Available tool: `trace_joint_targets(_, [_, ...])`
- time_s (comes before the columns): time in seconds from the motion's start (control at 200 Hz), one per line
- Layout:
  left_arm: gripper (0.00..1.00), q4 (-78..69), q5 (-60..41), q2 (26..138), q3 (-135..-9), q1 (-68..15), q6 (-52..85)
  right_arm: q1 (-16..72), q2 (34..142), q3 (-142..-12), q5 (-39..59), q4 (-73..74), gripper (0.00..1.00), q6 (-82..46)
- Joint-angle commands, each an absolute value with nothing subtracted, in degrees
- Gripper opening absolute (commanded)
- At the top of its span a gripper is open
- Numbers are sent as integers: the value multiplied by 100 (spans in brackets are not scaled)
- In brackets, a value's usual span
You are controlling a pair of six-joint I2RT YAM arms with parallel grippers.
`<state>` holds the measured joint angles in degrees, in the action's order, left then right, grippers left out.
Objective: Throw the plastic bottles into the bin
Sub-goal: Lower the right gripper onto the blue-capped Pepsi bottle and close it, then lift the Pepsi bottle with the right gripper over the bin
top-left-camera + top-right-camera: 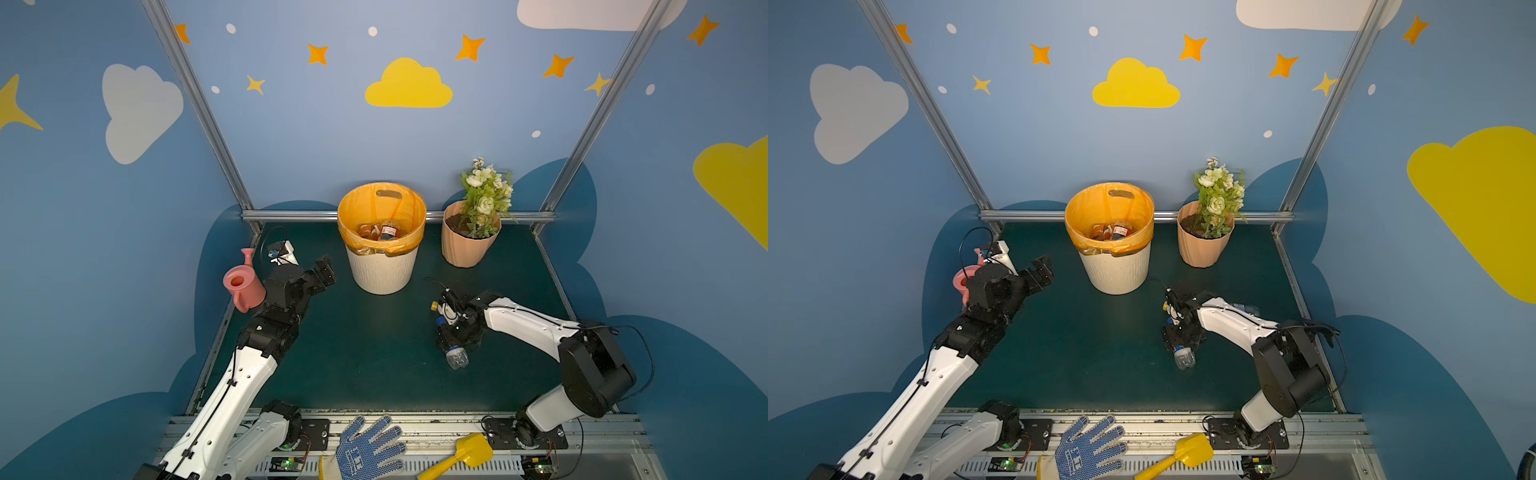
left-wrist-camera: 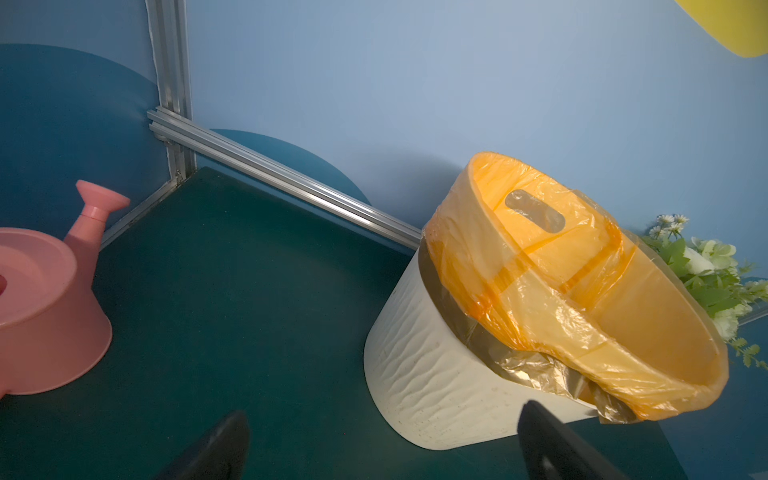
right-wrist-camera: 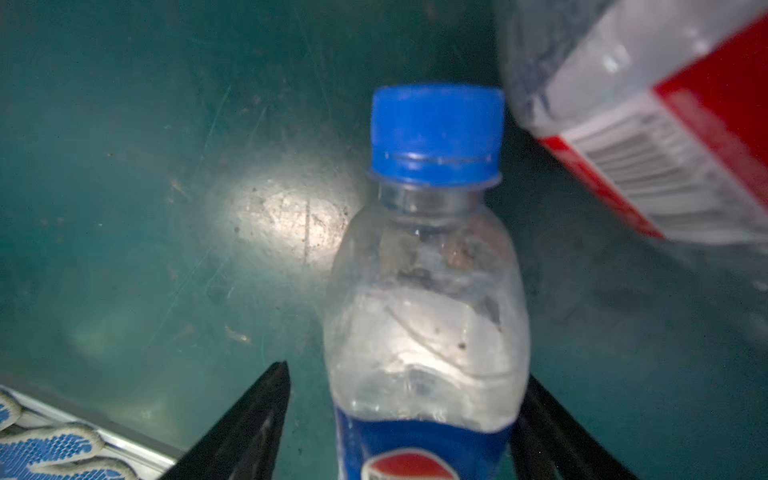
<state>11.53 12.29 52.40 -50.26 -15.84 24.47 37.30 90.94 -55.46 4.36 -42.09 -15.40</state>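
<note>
Though the bottle [image 3: 424, 324] is clear, its cap and label are blue.

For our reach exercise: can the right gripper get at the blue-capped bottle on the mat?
Probably yes: the right gripper straddles the blue-capped bottle, open, nothing between; the red-labelled bottle lies aside.

A matt, ribbed cream plastic bin [image 2: 415, 374] is seen lined with a thin, glossy, crinkled orange plastic bag [image 2: 540, 316]. Behind the bin, a brushed metal rail [image 2: 291, 183] is shown; to the bin's left, a smooth pink plastic watering can [image 2: 41, 311]. In front of the bin, a clear, glossy plastic bottle [image 3: 424, 332] with a smooth blue cap [image 3: 436, 133] is pictured on a matt green mat [image 3: 145, 166], scratched and dusty.
</note>
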Motion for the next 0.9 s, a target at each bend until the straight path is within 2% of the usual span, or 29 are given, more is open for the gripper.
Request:
trace_joint_targets(0.0, [100, 1252, 1245, 5152, -5163, -1555, 2420, 3898, 9351, -5822, 65, -4766, 75, -1393])
trace_joint_targets(0.235, [100, 1345, 1292, 5091, -5125, -1551, 2387, 4128, 9817, -6086, -41, -5004, 73, -1389])
trace_joint_targets(0.355, [100, 1358, 1312, 5080, -5101, -1530, 2394, 4171, 9899, -6167, -86, -5021, 63, -1424])
trace_joint_targets(0.526, [100, 1377, 1338, 5068, -5068, -1517, 2403, 4162, 9749, -6207, 63, -4858, 54, -1542])
trace_joint_targets(0.896, [100, 1372, 1371, 5037, -4934, -1502, 2426, 3806, 8419, -6275, 631, -4096, 41, -1662])
